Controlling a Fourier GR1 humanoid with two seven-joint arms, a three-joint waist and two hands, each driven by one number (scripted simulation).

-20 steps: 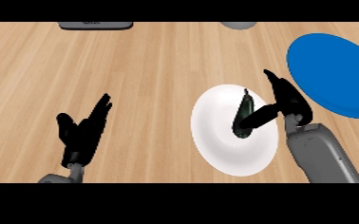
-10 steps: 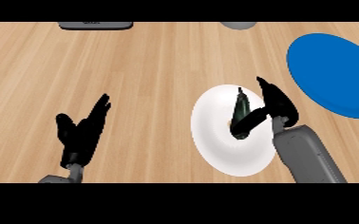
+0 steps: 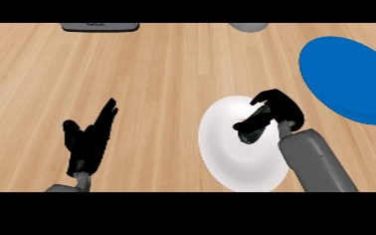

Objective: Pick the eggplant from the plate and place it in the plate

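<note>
My left hand (image 3: pixel 88 142) rested open at lower left, fingers up, my right hand (image 3: pixel 279 110) curled round the eggplant (image 3: pixel 253 128).

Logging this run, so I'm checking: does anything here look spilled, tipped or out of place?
Nothing stands out. The right robot hand is curled round the eggplant over the white plate, the blue plate lies flat beside it, and the left robot hand rests open at lower left.

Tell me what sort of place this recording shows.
Most likely a kitchen counter: a light wooden top, a white plate with an eggplant that the right hand curls round, and a blue plate beside it.
</note>
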